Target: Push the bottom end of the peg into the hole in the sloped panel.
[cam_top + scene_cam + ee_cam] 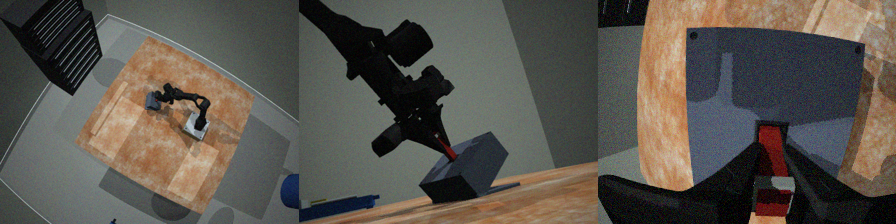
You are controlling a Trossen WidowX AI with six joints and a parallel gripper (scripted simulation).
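Peg and panel first, taking the panel as the landmark: grey-blue block, sloped face tilted up toward the arm, sitting on the mottled orange-brown surface, with a thin base plate showing behind its lower edge. Seen from the top view as a small grey square just beside the end of the dark arm, well apart from the arm's pale base.

Above the panel's face, the hand: black, angled down and toward the face, fingers converging to a point, clenched on the upper part of the peg. Fingertips close to the face but not judged to be touching it.

Between hand and face, the peg: red, flat-sided, short visible stretch only, lower end already inside the hole. Long axis lying along the hand's own line and roughly square to the sloped face, so pointing the way the hole points. In the wrist view, running straight up from the fingers into the dark square opening at the middle of the face, sides apparently matched to it.

Judged as insertion well under way; whether seated on the bottom, not possible to tell. Further push, if any, along that same axis; release and retreat back along it, away from the face, to avoid dragging the peg sideways.
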